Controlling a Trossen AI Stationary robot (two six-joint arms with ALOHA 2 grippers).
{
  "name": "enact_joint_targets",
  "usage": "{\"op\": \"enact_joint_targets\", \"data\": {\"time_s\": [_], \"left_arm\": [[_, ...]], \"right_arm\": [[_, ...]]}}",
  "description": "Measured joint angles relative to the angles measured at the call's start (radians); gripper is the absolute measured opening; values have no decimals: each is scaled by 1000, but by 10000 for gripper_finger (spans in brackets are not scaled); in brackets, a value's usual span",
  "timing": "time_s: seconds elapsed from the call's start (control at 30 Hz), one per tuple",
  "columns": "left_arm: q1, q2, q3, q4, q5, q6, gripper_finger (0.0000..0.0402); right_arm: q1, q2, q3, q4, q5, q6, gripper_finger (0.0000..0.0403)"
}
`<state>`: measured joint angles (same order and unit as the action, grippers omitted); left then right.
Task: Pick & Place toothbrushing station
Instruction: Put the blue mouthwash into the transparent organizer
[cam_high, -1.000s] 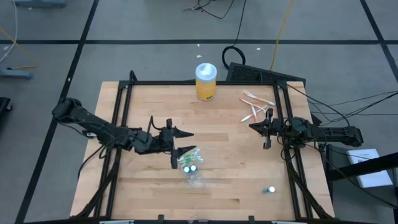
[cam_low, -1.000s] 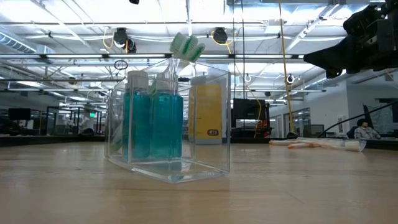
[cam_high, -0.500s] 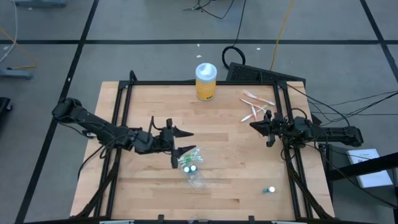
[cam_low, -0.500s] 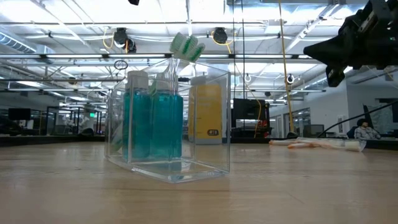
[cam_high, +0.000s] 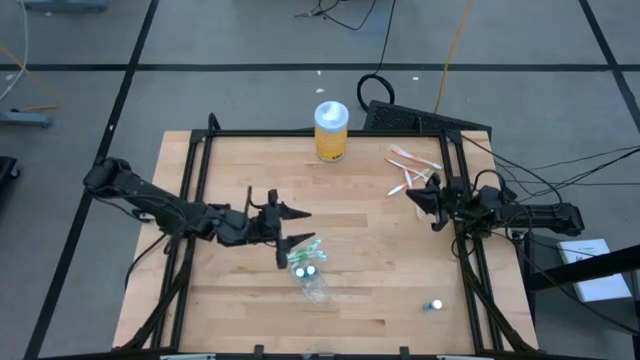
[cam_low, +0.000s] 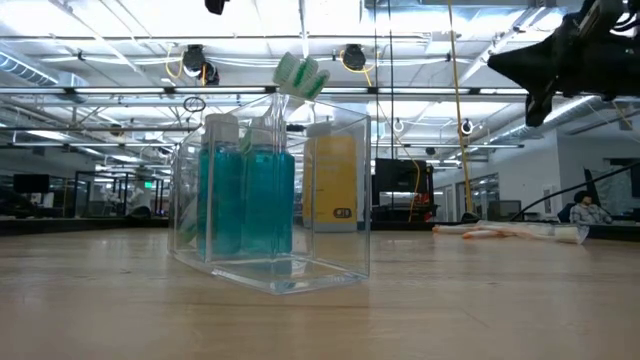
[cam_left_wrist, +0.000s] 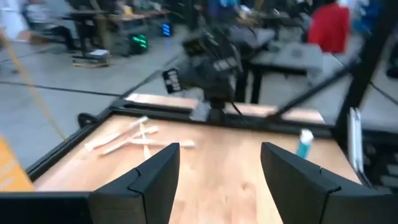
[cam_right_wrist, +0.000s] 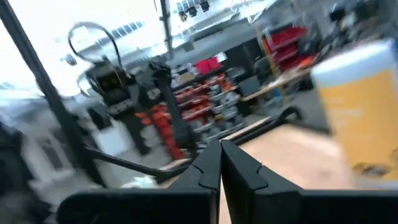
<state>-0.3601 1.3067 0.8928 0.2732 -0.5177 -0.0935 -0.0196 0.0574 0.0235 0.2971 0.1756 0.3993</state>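
toothbrushing station (cam_low: 270, 200) w/ teal bottles; no readable labels.

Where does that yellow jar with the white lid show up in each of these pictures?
High view: yellow jar at the table's far edge, centre.
Low view: seen through the clear toothbrushing station, right of the teal bottles.
Left wrist view: only an orange sliver at the picture's edge, perhaps the jar.
Right wrist view: blurred, at right.
Shared landmark: the pale sticks.
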Motion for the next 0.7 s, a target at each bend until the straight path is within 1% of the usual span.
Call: {"op": "enact_joint_targets", "data": {"time_s": [0.07,0.13,0.2,0.3,0.43,0.57,0.7], "left_arm": [[16,-14,-6,-28,67,28,232],[51,-63,-30,-41,125,33,232],[115,-115,-65,-25,143,4,232],[198,-195,-165,-25,157,-44,232],[251,-286,-285,97,247,-64,232],[250,-351,-386,190,247,-67,232],[252,-379,-450,216,229,-106,232]], "right_arm": [[0,0,0,5,-21,76,4],[1,0,0,7,-24,88,4],[1,0,0,8,-47,59,4],[1,0,0,6,-46,6,4],[1,0,0,21,-46,-4,4],[1,0,0,28,-46,-54,4],[1,0,0,36,-46,-75,4]]}}
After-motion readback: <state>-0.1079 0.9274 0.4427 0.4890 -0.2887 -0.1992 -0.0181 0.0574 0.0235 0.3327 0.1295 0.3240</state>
